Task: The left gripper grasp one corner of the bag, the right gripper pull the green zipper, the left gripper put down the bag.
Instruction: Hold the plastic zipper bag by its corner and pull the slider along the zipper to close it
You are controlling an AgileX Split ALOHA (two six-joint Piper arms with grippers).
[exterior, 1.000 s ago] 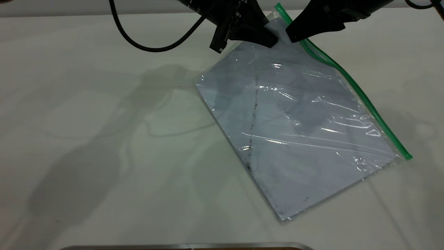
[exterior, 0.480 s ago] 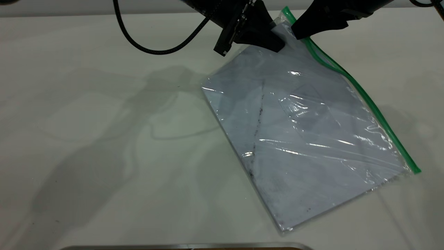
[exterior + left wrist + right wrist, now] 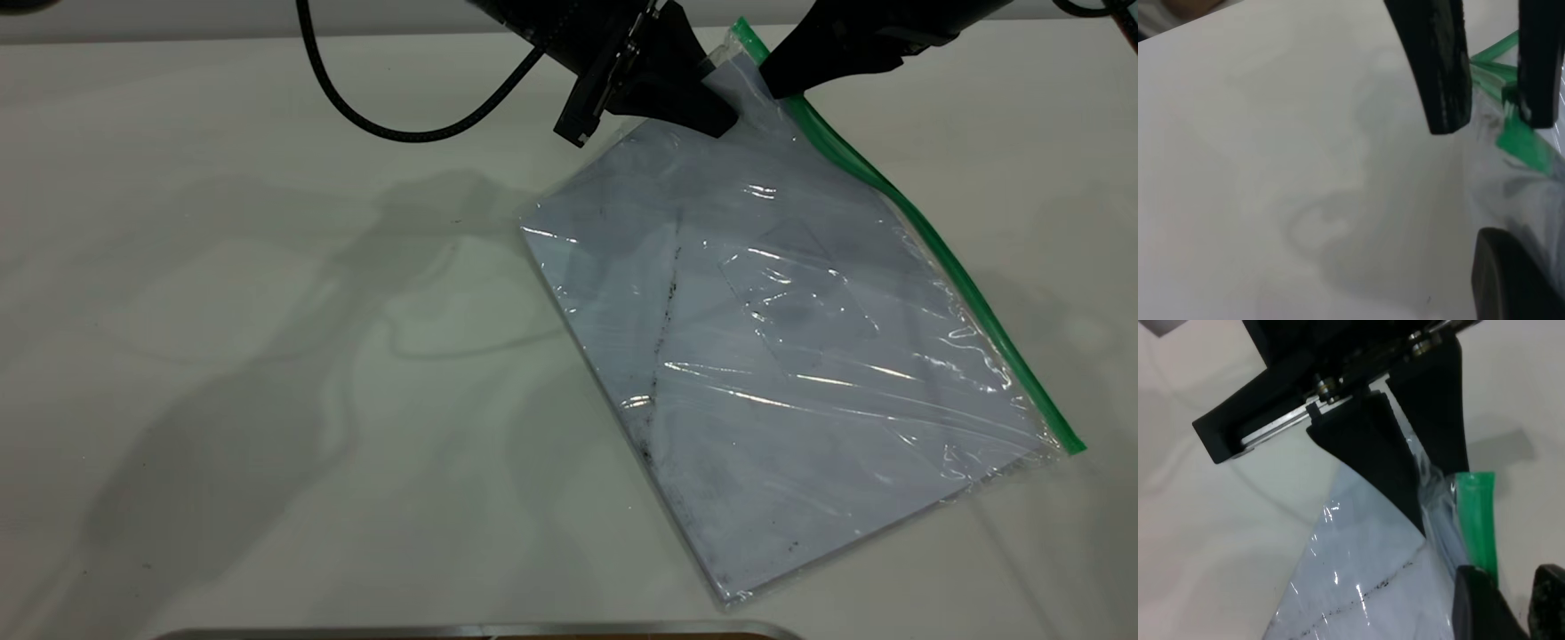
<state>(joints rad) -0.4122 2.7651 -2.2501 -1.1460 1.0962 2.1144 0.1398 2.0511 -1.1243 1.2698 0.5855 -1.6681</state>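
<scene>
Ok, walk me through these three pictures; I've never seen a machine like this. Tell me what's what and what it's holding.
These are three camera views of one moment at a white table where two robot arms work. The wide picture comes from a camera facing both arms. The other two come from small cameras fixed on each arm's wrist, so they look along the claws.

On the table lies a clear plastic bag with a white sheet inside and a green zipper along one edge.

The left claw, the one with the thick black cable, has pinched the bag's far corner at the end of the green strip and holds that corner raised. The right claw sits right beside it at the zipper; whether it is gripping anything cannot be told.
</scene>
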